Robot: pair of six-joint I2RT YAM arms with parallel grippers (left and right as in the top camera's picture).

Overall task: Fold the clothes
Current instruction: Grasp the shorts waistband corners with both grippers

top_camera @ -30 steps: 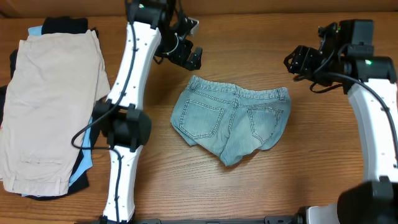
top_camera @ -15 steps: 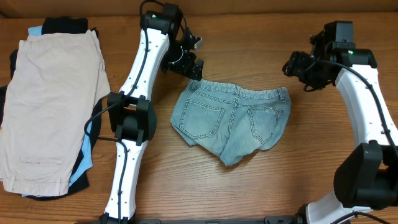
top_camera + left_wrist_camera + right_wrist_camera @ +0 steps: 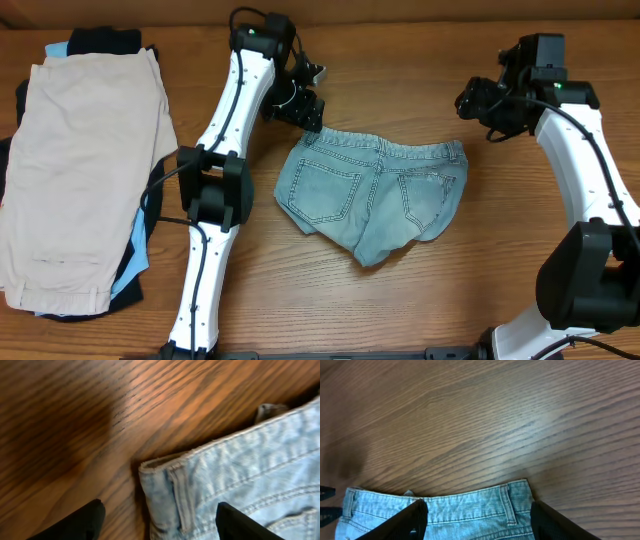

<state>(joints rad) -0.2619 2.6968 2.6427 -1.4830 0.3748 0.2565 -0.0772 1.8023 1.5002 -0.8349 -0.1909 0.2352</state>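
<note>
The light-blue denim shorts [image 3: 372,190] lie flat on the table, back pockets up, waistband toward the far edge. My left gripper [image 3: 306,110] is open just above the waistband's left corner [image 3: 170,485], fingers either side of it. My right gripper [image 3: 478,108] is open, above and slightly right of the waistband's right corner. In the right wrist view the waistband with a belt loop [image 3: 485,505] lies between my open fingers [image 3: 477,520].
A pile of clothes, topped by a beige garment [image 3: 85,160] over dark and blue pieces, lies at the left side of the wooden table [image 3: 400,300].
My left gripper has come down to the waistband's left corner. My right gripper has come down toward the right corner. The shorts have not moved.
</note>
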